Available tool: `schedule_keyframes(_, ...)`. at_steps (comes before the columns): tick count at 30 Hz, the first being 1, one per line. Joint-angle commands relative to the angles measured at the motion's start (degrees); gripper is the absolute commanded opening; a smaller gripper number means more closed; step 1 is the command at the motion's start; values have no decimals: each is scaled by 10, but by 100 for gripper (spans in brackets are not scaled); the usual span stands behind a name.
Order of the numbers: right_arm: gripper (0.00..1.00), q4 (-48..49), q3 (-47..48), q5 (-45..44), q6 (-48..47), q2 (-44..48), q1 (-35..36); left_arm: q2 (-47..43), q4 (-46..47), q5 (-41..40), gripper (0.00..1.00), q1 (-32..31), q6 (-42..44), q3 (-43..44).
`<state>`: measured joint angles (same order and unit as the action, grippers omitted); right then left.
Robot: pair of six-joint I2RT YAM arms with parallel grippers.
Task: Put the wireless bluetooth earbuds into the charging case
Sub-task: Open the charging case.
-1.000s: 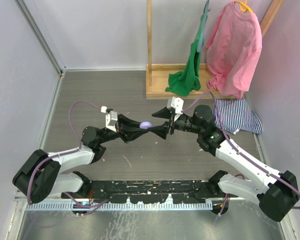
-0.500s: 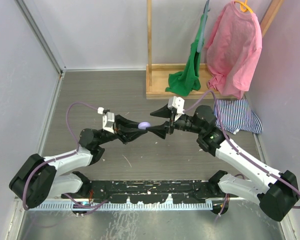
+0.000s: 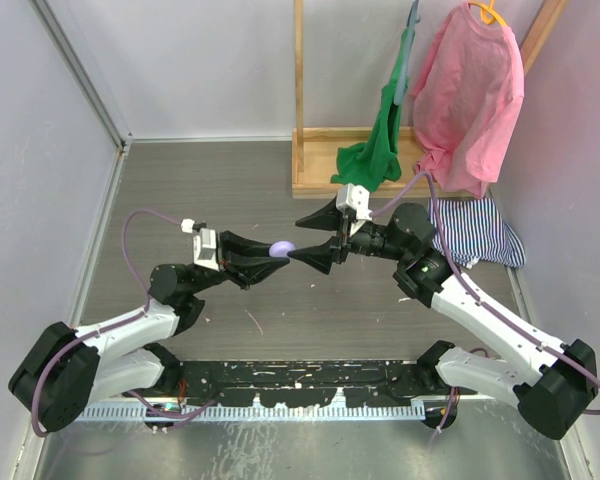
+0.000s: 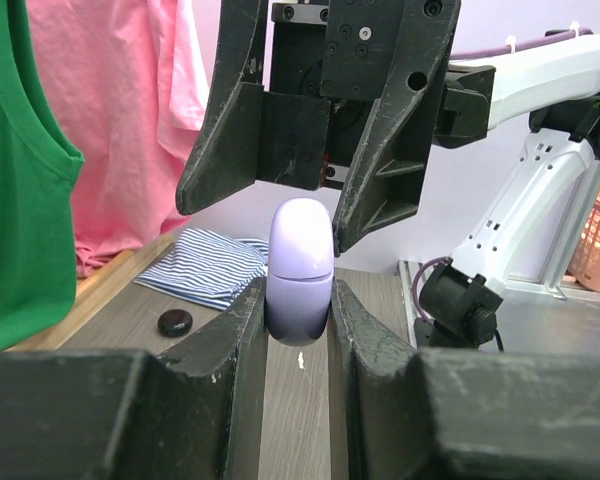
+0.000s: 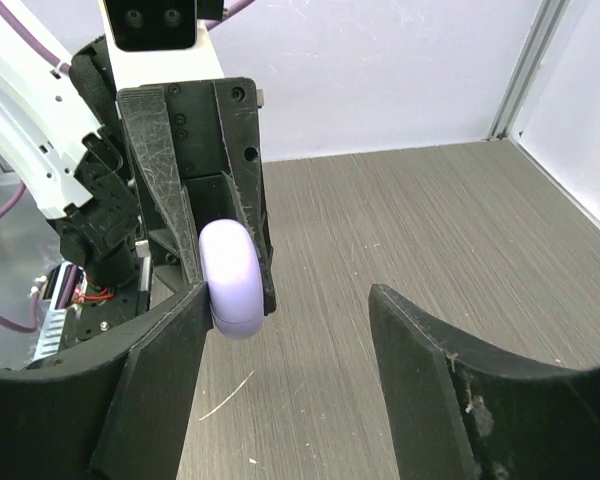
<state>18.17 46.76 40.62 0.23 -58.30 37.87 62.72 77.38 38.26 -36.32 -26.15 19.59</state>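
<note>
A smooth, shiny lilac plastic charging case (image 4: 300, 262) with round ends is held up in the air, above the grey wood-look surface (image 3: 230, 190). It is gripped by its lower half in the left end effector (image 4: 298, 305), whose two black fingers (image 4: 245, 330) are pressed in on its sides. The fingers are made of rough, scratched black plastic. A thin line is seen going around the middle of the case, where the lid meets the base. The case is shut, so its inside is hidden.

The right end effector (image 5: 288, 298) is pointed at the case from the other side, and its two wide black fingers are held far apart with nothing gripped between them. One of these fingers (image 4: 380, 150) is seen just beside the top of the case. Whether it is touching the case cannot be told.

A small black round thing (image 4: 175, 322) is lying on the surface near a blue and white striped cloth (image 4: 205, 275). It is too small for its kind to be made out.

At the back, a soft green top (image 3: 380, 130) and a pink shirt (image 3: 470, 100) are hung on a light wooden rack (image 3: 310, 185). The top of the rack is cut off by the edge of the view from above.
</note>
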Motion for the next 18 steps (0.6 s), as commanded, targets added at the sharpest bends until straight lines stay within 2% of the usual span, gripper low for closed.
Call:
schedule_keyframes(1, 70, 27, 40, -20, 10, -4, -5, -16, 45, 12, 0, -8, 2, -4)
schedule_keyframes(18, 70, 10, 60, -41, 15, -8, -4, 16, 45, 51, 0, -14, 46, -3)
